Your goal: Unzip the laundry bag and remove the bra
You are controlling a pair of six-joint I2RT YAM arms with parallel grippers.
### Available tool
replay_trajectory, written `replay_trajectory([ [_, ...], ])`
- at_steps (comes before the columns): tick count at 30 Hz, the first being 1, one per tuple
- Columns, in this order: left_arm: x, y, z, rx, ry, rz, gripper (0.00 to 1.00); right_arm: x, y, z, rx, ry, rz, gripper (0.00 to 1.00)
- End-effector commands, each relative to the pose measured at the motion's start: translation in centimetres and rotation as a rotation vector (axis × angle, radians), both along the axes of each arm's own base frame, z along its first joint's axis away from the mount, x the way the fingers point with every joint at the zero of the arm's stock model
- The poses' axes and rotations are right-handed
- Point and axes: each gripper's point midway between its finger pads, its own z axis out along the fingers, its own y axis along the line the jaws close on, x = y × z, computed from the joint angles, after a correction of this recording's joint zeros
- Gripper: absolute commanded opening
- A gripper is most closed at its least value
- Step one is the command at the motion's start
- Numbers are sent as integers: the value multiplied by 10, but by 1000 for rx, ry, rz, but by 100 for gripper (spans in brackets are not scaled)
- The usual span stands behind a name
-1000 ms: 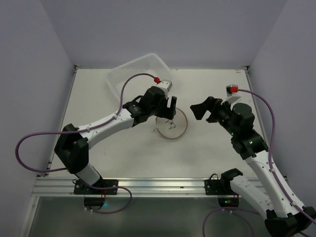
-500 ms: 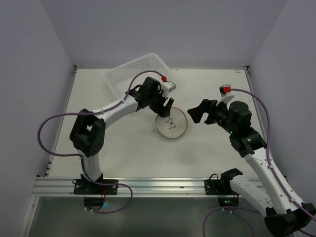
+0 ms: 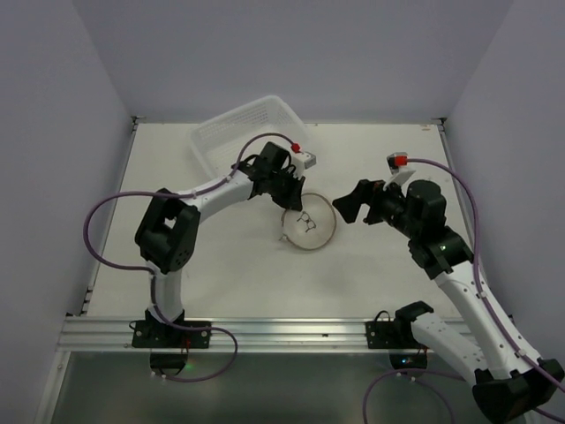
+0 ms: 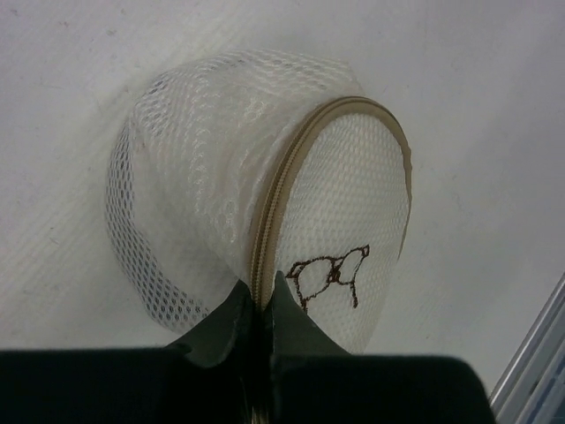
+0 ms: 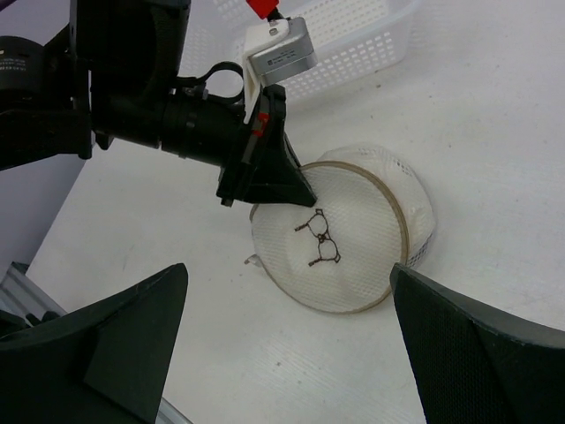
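Note:
The laundry bag (image 3: 311,226) is a round white mesh pouch with a tan zip rim and a small bra drawing. It lies mid-table, tipped with its flat face (image 5: 340,237) up toward the right arm. My left gripper (image 4: 259,287) is shut, its fingertips pinching the tan zip rim (image 4: 275,205) at the bag's far-left edge (image 3: 291,200). My right gripper (image 3: 353,205) hovers just right of the bag, open wide with nothing between its fingers (image 5: 132,318). In the right wrist view the bag (image 5: 380,177) lies ahead of those fingers. The bra is out of view.
A white plastic basket (image 3: 238,132) stands tilted at the back left, right behind the left wrist (image 5: 291,53). Purple cables loop off both arms. The table's metal rail (image 3: 265,331) runs along the near edge.
The left gripper has swung in to the bag's rim and closed on it. The right gripper has edged slightly left toward the bag, still open.

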Motion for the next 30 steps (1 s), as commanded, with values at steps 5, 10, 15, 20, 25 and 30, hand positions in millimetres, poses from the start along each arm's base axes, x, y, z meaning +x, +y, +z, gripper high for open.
replay_trajectory([
  [5,0,-11,49,-286,167,412,0,6,11,-36,31,94,-20,99],
  [10,10,1,47,-422,328,806,0,10,24,-60,35,168,-66,98],
  [15,20,13,49,-498,388,1019,0,5,48,-79,24,231,-73,87],
  [20,29,15,53,-529,390,1086,0,3,68,-94,-9,295,-51,72],
  [25,31,15,53,-533,391,1102,0,3,79,-107,-36,337,-38,61],
  [30,34,9,55,-556,392,1077,0,8,83,-116,-57,360,-40,50],
])
